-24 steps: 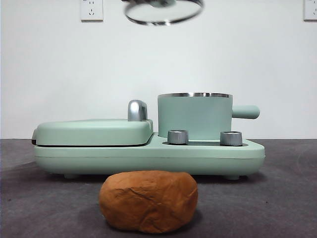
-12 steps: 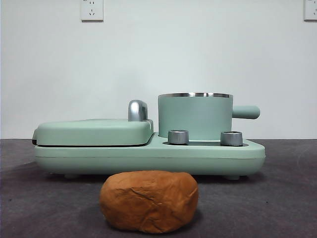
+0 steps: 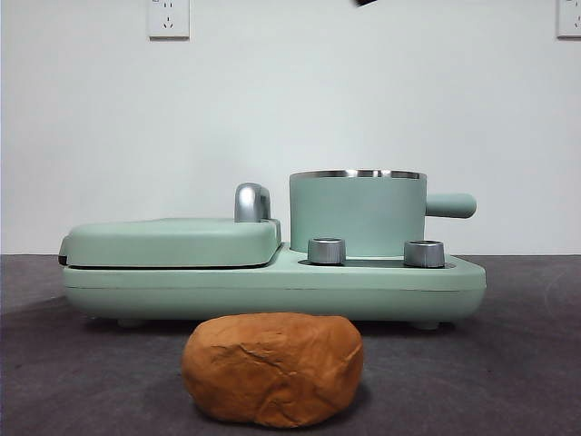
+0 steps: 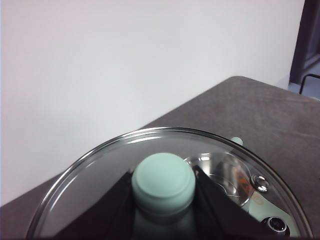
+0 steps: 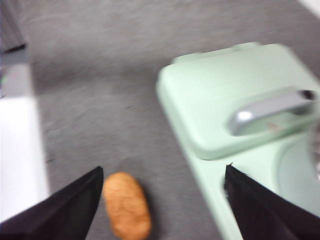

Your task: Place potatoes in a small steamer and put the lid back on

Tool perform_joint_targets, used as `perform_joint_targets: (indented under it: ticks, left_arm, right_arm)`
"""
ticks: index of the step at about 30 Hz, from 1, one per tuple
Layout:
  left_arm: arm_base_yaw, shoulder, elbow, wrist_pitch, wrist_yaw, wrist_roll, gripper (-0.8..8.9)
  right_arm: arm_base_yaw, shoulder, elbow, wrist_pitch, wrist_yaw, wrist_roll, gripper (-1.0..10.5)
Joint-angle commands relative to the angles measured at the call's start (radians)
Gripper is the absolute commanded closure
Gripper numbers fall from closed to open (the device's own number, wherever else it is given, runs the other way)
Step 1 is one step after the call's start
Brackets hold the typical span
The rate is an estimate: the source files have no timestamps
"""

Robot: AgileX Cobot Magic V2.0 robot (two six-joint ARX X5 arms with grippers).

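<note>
One potato on the table nearest the camera, clear all round. Behind it, one steamer pot, rim uncovered. My left gripper pinches the lid knob; right gripper spread wide, empty.

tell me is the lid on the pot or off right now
Off. The pot stands uncovered on the cooker, its steel rim bare, while the left gripper holds the lid by its green knob, up in the air.

The potato has matte, creased orange-brown skin. The small steamer is smooth mint green with a shiny steel rim. The lid looks like clear glass, steel-edged.
</note>
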Motion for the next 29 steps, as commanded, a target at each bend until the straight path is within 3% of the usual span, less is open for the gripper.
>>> perform_joint_targets:
  ticks: [1,12,29]
  left_arm:
    - [0.010,-0.029,0.028,-0.011,0.000,0.010,7.96]
    - [0.026,-0.160,-0.013,-0.098,-0.019,0.010,7.96]
    - [0.027,-0.169,-0.017,-0.119,-0.020,0.003,7.97]
  right_arm:
    - [0.057,0.076,0.019,-0.006,0.027,-0.033,5.6]
    - [0.167,0.341,0.019,-0.031,0.094,-0.086,5.1]
    - [0.203,0.550,0.019,-0.023,0.135,-0.092,5.0]
